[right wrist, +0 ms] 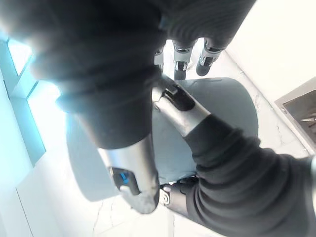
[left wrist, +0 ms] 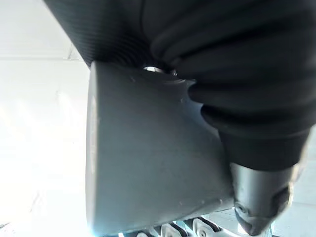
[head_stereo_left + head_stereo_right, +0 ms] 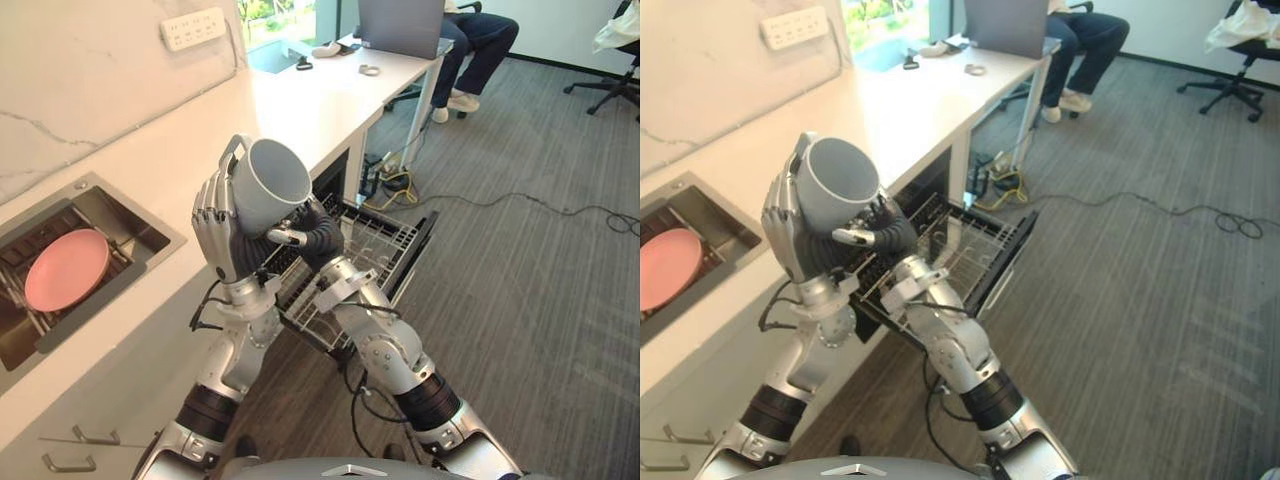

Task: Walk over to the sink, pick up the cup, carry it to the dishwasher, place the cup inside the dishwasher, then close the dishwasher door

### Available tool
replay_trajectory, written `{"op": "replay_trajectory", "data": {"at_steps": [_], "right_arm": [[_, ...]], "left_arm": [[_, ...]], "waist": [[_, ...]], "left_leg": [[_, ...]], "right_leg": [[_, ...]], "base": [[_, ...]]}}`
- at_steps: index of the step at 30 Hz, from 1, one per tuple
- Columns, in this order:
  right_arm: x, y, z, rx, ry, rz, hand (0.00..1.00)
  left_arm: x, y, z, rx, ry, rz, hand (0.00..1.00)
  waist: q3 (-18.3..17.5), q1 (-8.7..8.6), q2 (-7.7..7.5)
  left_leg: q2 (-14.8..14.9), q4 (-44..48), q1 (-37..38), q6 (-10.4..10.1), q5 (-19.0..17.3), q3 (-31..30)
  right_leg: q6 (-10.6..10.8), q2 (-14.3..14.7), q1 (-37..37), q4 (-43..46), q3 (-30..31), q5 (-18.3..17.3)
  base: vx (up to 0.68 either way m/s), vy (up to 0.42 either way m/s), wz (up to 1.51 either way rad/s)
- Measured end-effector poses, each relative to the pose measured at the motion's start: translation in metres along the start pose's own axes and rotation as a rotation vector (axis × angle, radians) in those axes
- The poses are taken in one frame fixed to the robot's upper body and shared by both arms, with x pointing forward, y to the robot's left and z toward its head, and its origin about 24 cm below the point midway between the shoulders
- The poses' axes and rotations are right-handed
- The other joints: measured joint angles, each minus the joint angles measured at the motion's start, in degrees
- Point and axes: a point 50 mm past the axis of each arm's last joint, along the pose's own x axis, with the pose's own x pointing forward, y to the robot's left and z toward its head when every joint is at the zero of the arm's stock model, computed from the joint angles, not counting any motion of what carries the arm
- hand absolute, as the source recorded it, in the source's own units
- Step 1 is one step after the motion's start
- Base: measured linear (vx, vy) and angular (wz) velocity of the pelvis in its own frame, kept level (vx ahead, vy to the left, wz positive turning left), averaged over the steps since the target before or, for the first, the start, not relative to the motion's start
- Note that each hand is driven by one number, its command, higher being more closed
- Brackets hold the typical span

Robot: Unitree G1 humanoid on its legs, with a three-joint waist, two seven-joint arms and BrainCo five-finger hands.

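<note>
The cup has its base hidden between the left hand and right hand. The arms cover part of the dishwasher rack. The sink runs off the picture's edge, and the seated person is cut off at the top.

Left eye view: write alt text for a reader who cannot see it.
The left robot hand and right robot hand together hold a grey cup, mouth tilted toward the camera, raised near the pulled-out wire dishwasher rack. To the left, a pink plate lies in the sink set in a white counter.
</note>
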Motion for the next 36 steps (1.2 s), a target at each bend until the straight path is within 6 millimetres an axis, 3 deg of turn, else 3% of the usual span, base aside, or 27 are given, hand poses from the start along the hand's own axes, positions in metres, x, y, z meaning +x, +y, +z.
{"op": "replay_trajectory", "data": {"at_steps": [23, 24, 36], "right_arm": [[0.003, -0.006, 0.004, 0.019, -0.024, -0.075, 0.00], [0.003, -0.006, 0.004, 0.018, -0.025, -0.076, 1.00], [0.003, -0.005, 0.009, -0.014, -0.040, -0.082, 1.00]], "left_arm": [[-0.009, -0.009, -0.002, 0.016, 0.004, -0.096, 1.00], [-0.009, -0.009, -0.002, 0.016, 0.004, -0.099, 1.00], [-0.009, -0.008, -0.002, 0.014, 0.001, -0.089, 1.00]], "waist": [[0.01, -0.02, -0.02], [0.01, -0.03, -0.03], [0.05, 0.04, -0.10]], "left_leg": [[0.00, -0.02, -0.08, 0.04, 0.43, -0.69], [0.00, -0.02, -0.08, 0.04, 0.43, -0.70], [0.00, -0.02, -0.13, 0.07, 0.44, -0.79]], "right_leg": [[0.00, -0.10, 0.71, -0.03, -1.15, 0.01], [0.00, -0.10, 0.72, -0.04, -1.16, 0.01], [0.01, -0.10, 0.76, -0.07, -1.25, 0.02]], "base": [[0.00, -0.001, 0.01], [0.00, 0.000, 0.00], [0.00, 0.000, 0.00]]}}
